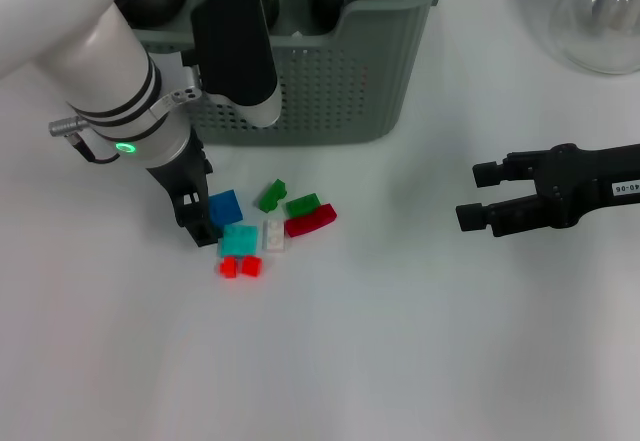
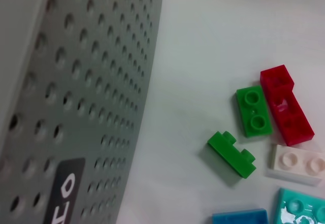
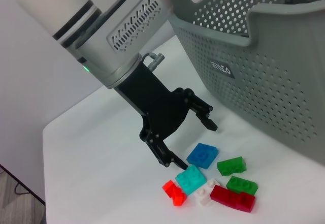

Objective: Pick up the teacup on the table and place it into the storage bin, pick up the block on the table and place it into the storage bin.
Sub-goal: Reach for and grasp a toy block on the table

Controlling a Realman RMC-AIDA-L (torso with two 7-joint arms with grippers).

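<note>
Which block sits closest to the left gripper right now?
The blue block, beside the open left gripper; the teal, white, green and red ones lie farther out.

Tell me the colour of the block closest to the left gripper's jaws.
Blue block, beside the open left gripper; clearest in the right wrist view.

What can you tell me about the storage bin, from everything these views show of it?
The storage bin is a large grey-green plastic basket standing upright at the far side of the white table. Its walls are perforated with rows of small holes, its front rim dips in the middle, and a small black label with white marks sits on one wall. Dark items lie inside, unclear. The loose blocks lie apart from it.
</note>
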